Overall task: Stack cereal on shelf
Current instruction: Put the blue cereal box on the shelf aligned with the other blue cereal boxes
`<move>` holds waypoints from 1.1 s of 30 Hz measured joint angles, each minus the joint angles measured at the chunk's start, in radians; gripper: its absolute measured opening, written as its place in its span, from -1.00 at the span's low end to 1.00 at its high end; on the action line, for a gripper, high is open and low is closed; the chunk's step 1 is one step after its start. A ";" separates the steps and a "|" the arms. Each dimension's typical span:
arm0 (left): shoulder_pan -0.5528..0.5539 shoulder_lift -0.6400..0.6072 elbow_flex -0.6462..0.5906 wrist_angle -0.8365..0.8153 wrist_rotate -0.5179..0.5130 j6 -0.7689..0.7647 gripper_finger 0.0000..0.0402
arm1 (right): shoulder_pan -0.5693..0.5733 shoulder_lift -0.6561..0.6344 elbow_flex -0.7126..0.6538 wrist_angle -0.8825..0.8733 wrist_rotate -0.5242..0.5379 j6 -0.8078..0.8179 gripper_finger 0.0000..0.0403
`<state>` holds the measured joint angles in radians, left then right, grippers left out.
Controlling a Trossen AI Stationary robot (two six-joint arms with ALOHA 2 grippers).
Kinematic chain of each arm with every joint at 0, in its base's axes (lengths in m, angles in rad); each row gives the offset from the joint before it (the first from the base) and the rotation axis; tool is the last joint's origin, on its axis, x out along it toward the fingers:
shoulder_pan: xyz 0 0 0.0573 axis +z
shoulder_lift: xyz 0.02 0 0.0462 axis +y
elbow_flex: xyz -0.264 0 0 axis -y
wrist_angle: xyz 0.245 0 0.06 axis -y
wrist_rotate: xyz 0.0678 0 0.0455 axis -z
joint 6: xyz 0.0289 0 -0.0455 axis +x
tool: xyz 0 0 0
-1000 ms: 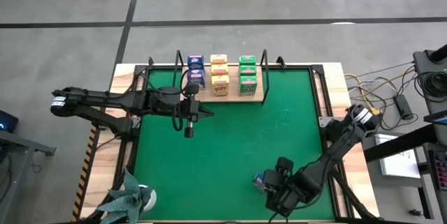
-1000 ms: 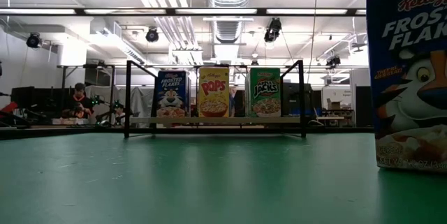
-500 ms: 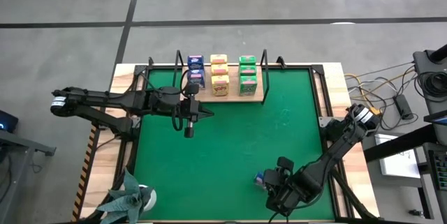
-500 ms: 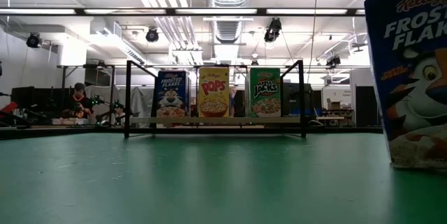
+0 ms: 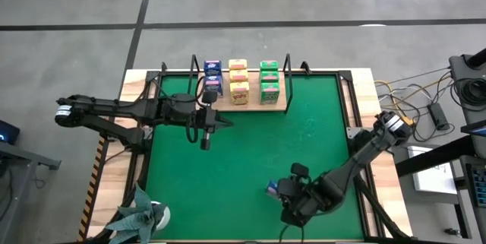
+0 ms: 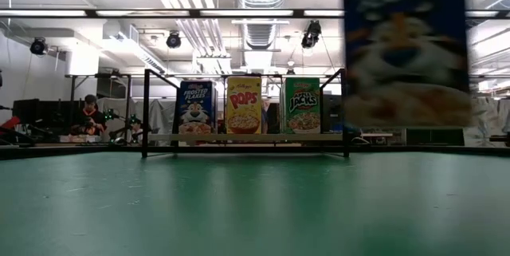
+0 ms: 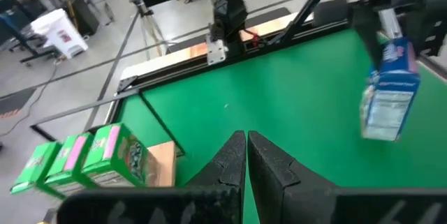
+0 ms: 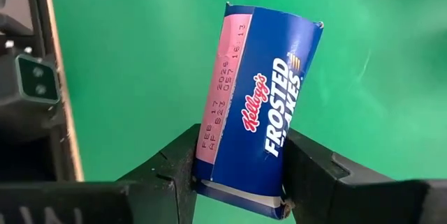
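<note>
Since pinched by the right gripper (image 8: 234, 175) fingers, blue cereal box (image 8: 260, 105) probably light, crushable; left gripper (image 7: 246, 155) fingers pressed together.

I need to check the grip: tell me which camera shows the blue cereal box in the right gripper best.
The right wrist view: the blue cereal box fills it, pinched between the right gripper's fingers. The low view shows the box blurred, lifted off the mat. The left wrist view shows it far off. The high view shows only a blue sliver.

Low view blurred my blue cereal box (image 6: 406, 49), top edge cropped; its bottom showed above the mat.
</note>
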<state>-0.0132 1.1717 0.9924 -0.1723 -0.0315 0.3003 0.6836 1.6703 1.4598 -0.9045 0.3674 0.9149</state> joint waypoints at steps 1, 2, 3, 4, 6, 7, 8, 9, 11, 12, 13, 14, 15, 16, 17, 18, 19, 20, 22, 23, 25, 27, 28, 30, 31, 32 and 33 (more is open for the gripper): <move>0.000 -0.001 0.000 0.000 0.015 0.002 -1.00 | -0.015 0.000 0.008 0.001 0.000 -0.034 -0.22; 0.000 -0.005 0.000 0.000 0.030 0.002 -1.00 | -0.030 0.000 0.015 0.002 0.000 -0.068 -0.22; 0.000 -0.010 -0.002 0.002 0.045 0.002 -1.00 | -0.046 0.000 0.022 0.003 0.000 -0.105 -0.22; 0.000 -0.016 -0.005 0.002 0.054 0.003 -1.00 | -0.062 0.000 0.029 0.006 0.000 -0.140 -0.21; -0.001 -0.033 -0.016 0.006 0.060 0.002 -1.00 | -0.096 0.000 0.040 0.008 -0.001 -0.214 -0.21; -0.001 -0.044 -0.026 0.007 0.060 0.001 -1.00 | -0.113 0.000 0.044 0.012 -0.003 -0.249 -0.21; -0.001 -0.055 -0.038 0.013 0.060 -0.003 -1.00 | -0.131 0.000 0.048 0.020 -0.007 -0.286 -0.21; -0.001 -0.069 -0.053 0.025 0.060 -0.005 -1.00 | -0.146 0.000 0.055 0.022 -0.009 -0.320 -0.21; -0.001 -0.103 -0.089 0.056 0.060 -0.007 -1.00 | -0.181 0.000 0.069 0.023 -0.015 -0.386 -0.21; -0.001 -0.123 -0.108 0.072 0.060 -0.012 -1.00 | -0.199 0.000 0.076 0.027 -0.026 -0.420 -0.21; -0.001 -0.144 -0.130 0.095 0.060 -0.017 -1.00 | -0.218 0.000 0.081 0.031 -0.038 -0.453 -0.21; -0.001 -0.166 -0.153 0.116 0.060 -0.022 -1.00 | -0.238 0.000 0.087 0.033 -0.050 -0.485 -0.21; -0.001 -0.188 -0.175 0.132 0.060 -0.024 -1.00 | -0.258 0.000 0.091 0.040 -0.063 -0.518 -0.22; -0.001 -0.210 -0.197 0.158 0.060 -0.025 -1.00 | -0.280 0.000 0.096 0.057 -0.080 -0.554 -0.22; -0.001 -0.232 -0.219 0.184 0.060 -0.024 -1.00 | -0.301 0.000 0.103 0.076 -0.094 -0.591 -0.22; 0.000 -0.255 -0.240 0.204 0.060 -0.022 -1.00 | -0.322 0.000 0.109 0.093 -0.112 -0.630 -0.23; 0.000 -0.275 -0.259 0.228 0.059 -0.021 -1.00 | -0.344 0.000 0.113 0.110 -0.127 -0.669 -0.23; 0.000 -0.293 -0.275 0.254 0.059 -0.021 -1.00 | -0.366 0.000 0.118 0.126 -0.141 -0.705 -0.23; 0.000 -0.331 -0.310 0.289 0.058 -0.012 -1.00 | -0.412 0.000 0.130 0.158 -0.172 -0.777 -0.22; 0.000 -0.347 -0.322 0.305 0.058 -0.003 -1.00 | -0.434 0.000 0.137 0.172 -0.187 -0.811 -0.22; 0.000 -0.379 -0.345 0.327 0.057 0.008 -1.00 | -0.480 0.000 0.149 0.199 -0.209 -0.873 -0.22; 0.000 -0.406 -0.366 0.357 0.057 0.014 -1.00 | -0.524 0.000 0.156 0.223 -0.227 -0.928 -0.23; 0.000 -0.419 -0.375 0.365 0.057 0.018 -1.00 | -0.545 0.000 0.158 0.240 -0.241 -0.952 -0.23; 0.000 -0.436 -0.382 0.364 0.057 0.025 -1.00 | -0.588 0.000 0.165 0.263 -0.276 -0.994 -0.23; 0.000 -0.443 -0.382 0.365 0.057 0.026 -1.00 | -0.610 0.000 0.170 0.269 -0.294 -1.013 -0.23; 0.000 -0.451 -0.382 0.364 0.056 0.026 -1.00 | -0.627 0.000 0.173 0.278 -0.306 -1.029 -0.23; 0.000 -0.457 -0.382 0.365 0.048 0.027 -1.00 | -0.645 0.004 0.180 0.286 -0.314 -1.046 -0.23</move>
<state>-0.0132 0.7150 0.6102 0.1924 0.0167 0.3275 0.0386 1.6743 1.6402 -0.6187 0.0533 -0.1308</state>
